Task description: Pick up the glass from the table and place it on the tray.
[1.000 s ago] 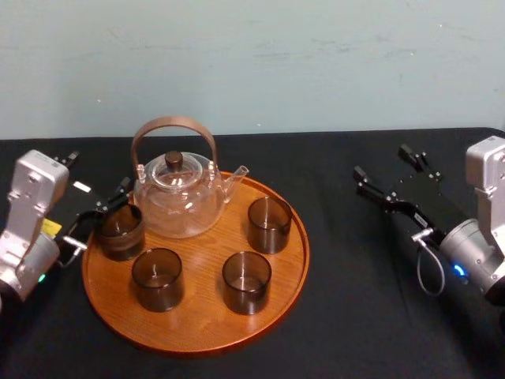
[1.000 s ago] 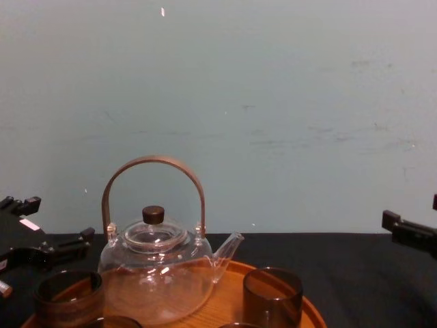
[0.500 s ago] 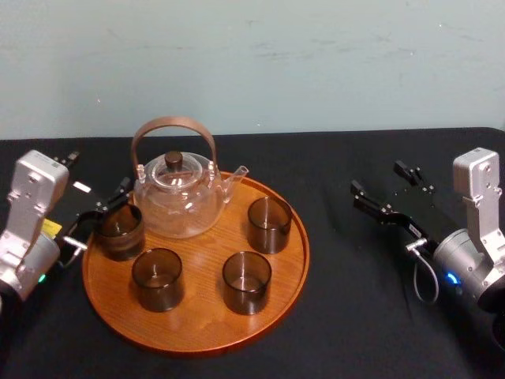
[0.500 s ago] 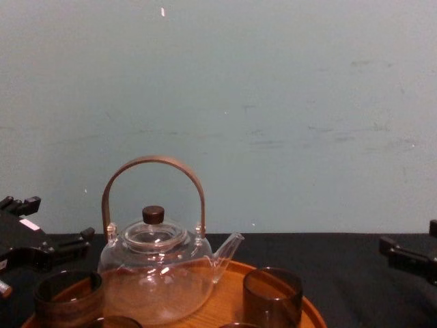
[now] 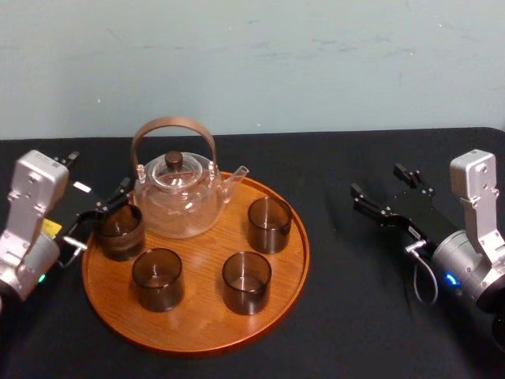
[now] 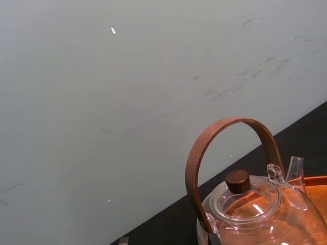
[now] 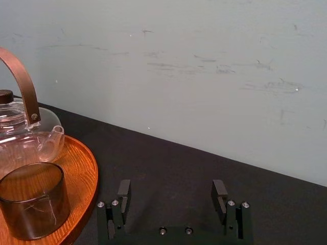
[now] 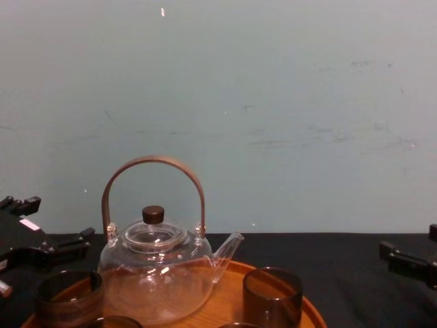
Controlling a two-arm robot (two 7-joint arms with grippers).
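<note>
Left end effector (image 5: 104,215) splayed near smoky glass (image 5: 120,231), right end effector (image 5: 377,180) parted, grained tray (image 5: 197,316)

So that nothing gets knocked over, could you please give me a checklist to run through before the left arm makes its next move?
1. Glass upright on the tray, near its left rim: ok.
2. Left gripper is at the glass; whether it grips it: no.
3. Gap between the glass and the teapot: cannot tell, they overlap in the head and chest views.
4. Right gripper open, holding nothing, over the table to the right of the tray: ok.
</note>
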